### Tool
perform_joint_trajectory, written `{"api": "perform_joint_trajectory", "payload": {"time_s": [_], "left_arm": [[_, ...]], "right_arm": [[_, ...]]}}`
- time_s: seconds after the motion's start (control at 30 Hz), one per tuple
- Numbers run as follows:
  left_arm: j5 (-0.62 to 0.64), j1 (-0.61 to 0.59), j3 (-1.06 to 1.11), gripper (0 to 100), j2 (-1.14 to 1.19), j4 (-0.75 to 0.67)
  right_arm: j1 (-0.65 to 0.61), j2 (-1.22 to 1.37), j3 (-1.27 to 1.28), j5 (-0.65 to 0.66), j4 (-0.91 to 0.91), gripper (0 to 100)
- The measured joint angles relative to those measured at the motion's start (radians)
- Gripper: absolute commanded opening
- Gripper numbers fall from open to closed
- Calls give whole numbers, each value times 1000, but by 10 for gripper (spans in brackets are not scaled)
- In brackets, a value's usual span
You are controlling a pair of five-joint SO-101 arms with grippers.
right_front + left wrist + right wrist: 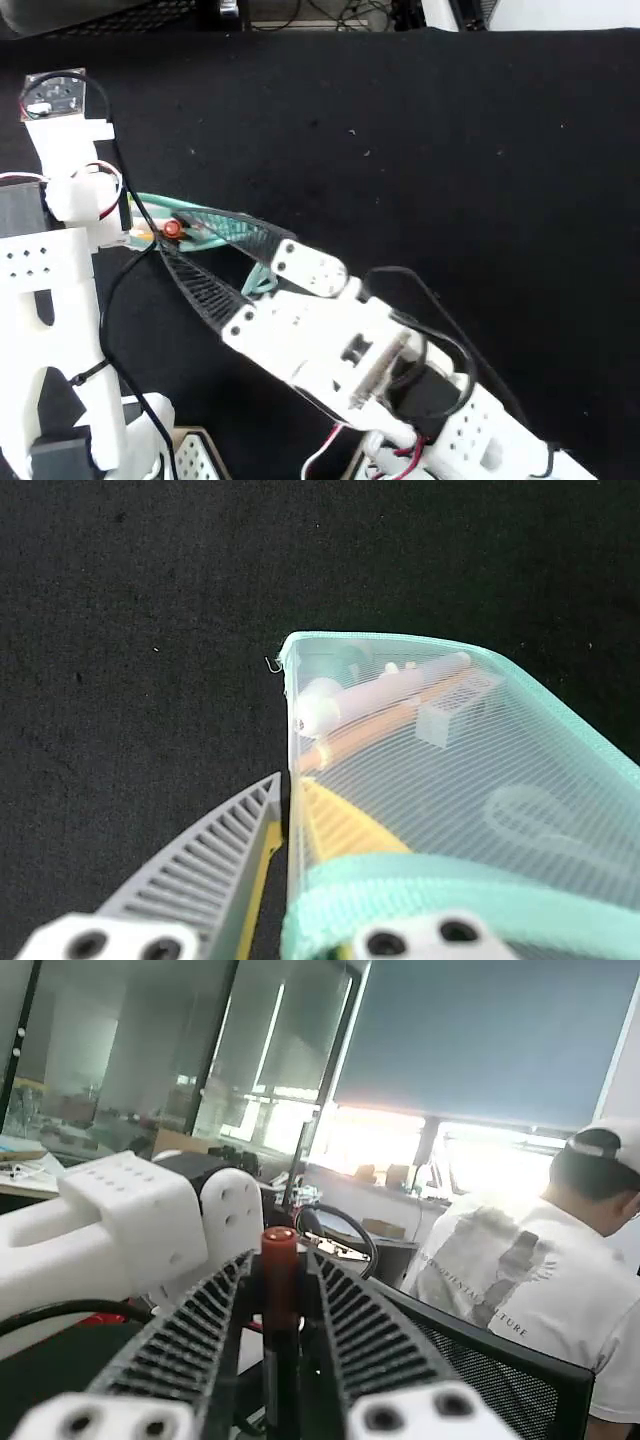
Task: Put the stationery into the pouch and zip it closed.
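Fingers (352, 1332) of the right gripper (280, 1260) clamp a red-capped pen (279, 1248) well above the teal-edged mesh pouch (450, 780), which the left gripper (298, 800) pinches above the black table (450, 150).

2 white printed arms: left arm (60, 300) has perforated panels and red-white wires (105, 172); right arm (330, 340) carries a looping black cable (400, 270) and black ribbed fingers (370, 1340).

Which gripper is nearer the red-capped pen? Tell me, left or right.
Right. The right gripper is clamped on the red-capped pen itself; the left gripper holds the mesh pouch well below it.
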Motion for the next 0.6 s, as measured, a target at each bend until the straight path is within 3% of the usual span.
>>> {"api": "perform_joint_trajectory", "payload": {"time_s": [0.43, 0.6], "left_arm": [[0, 0, 0, 30, 0, 0], [0, 0, 0, 30, 0, 0]], "right_arm": [[-2, 40, 196, 144, -2, 14], [0, 41, 204, 146, 38, 146]]}}
